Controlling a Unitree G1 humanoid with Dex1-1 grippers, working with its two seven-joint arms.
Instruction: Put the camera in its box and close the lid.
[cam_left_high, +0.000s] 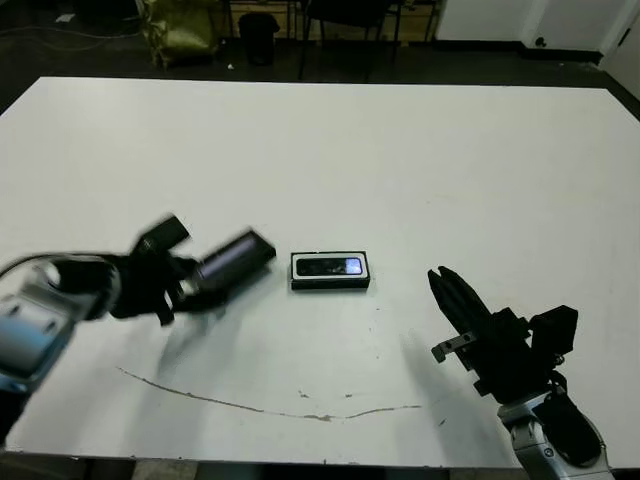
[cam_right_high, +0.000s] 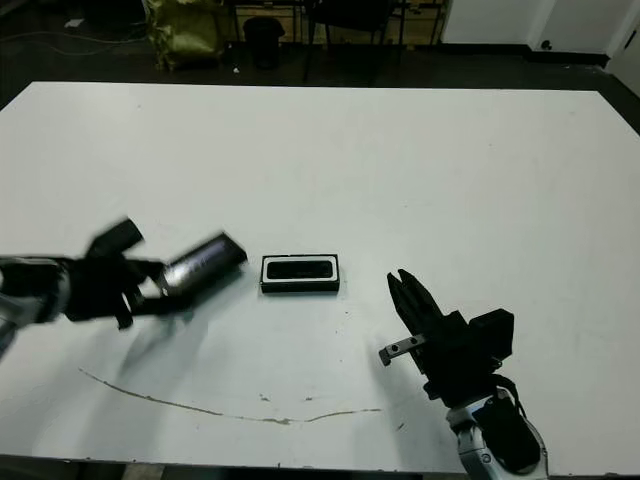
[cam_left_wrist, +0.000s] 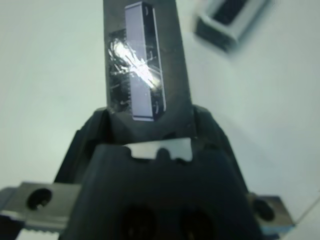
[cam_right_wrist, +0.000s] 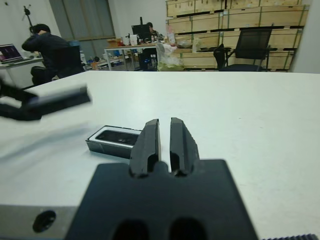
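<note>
Camera lying in box, left pincer gripping lid, right pincer clenched, empty

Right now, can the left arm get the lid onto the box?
Probably yes. The left gripper holds the lid just beside the box, with bare table between them. The camera already lies inside, and the right gripper sits off to the other side.

Left gripper clamped and raised; right gripper closed, hovering.
</note>
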